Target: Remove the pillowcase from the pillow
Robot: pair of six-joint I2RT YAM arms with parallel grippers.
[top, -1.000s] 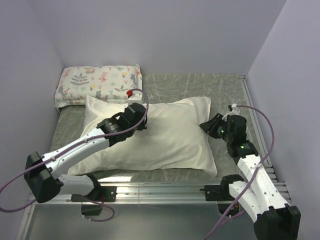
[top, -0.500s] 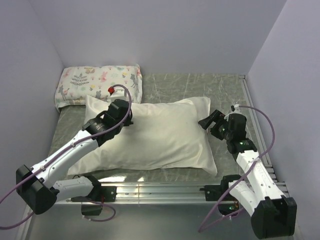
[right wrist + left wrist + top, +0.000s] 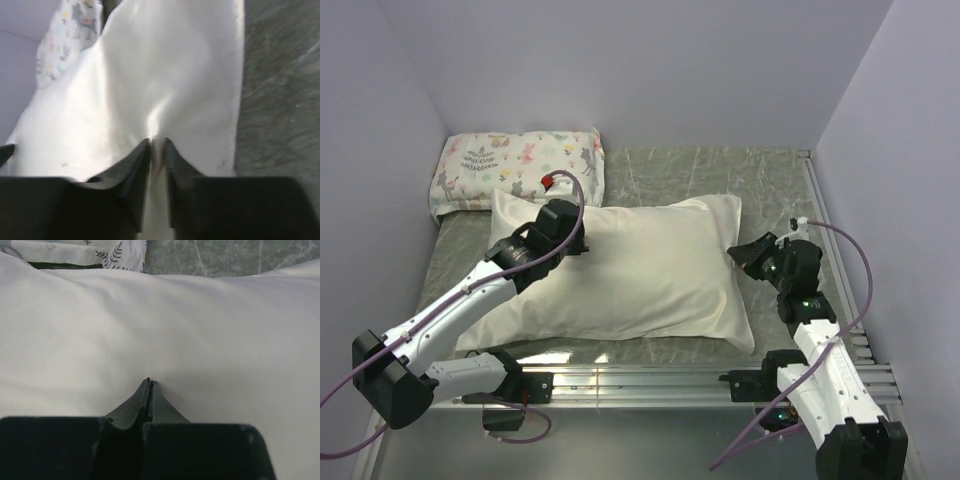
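No text, label, brand or number is readable.

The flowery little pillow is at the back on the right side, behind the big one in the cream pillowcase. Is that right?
No. The flowery little pillow is at the back on the left side, not the right, behind the big one in the cream pillowcase. The top external view shows it.
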